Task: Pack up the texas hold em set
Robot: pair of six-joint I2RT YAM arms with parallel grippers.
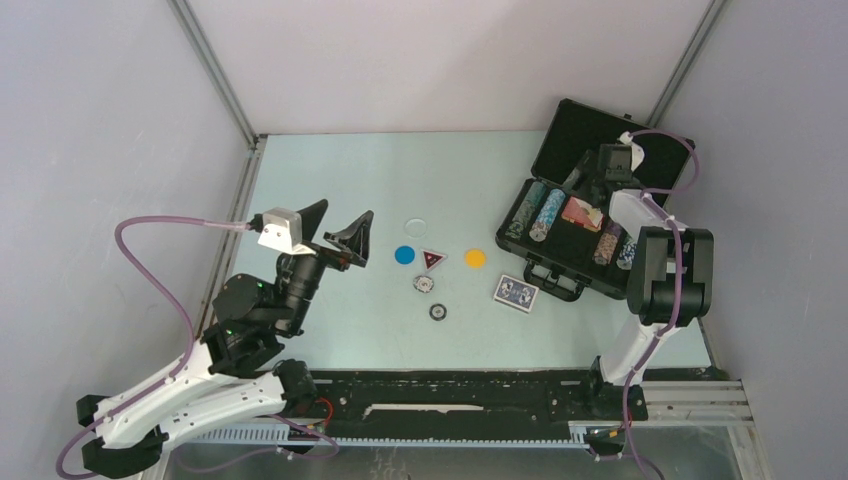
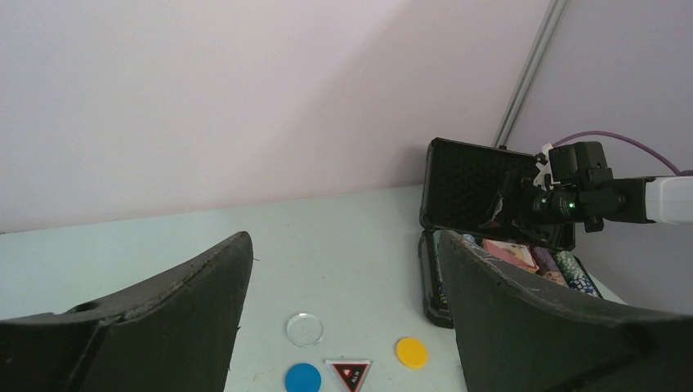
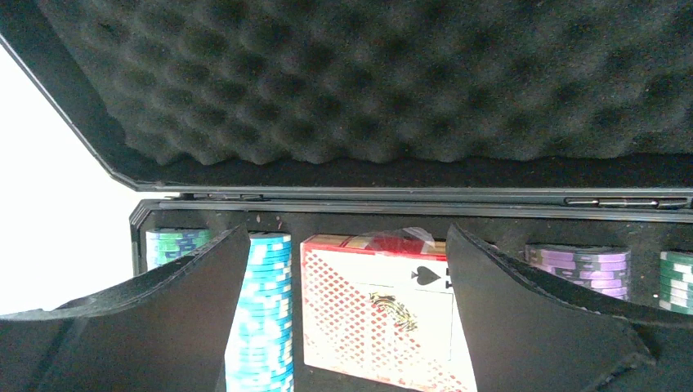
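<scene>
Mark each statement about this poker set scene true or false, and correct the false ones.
1. The briefcase lid stands open. True.
2. The blue card deck lies inside the briefcase. False: it lies on the table, in front of the briefcase.
3. The red card deck sits between rows of poker chips. True.
4. The left pincer grips the yellow disc. False: the pincer is open and empty; the disc lies on the table.

**One spade, no words**

The only sign I can make out is a black spade point(image 3: 423, 276) printed on the red card deck point(image 3: 359, 327), near its far right corner, beside a gold crest point(image 3: 391, 310) too fine to read. The red triangle point(image 1: 432, 259) on the counter point(image 1: 340, 180) carries dark marks I cannot read.
</scene>
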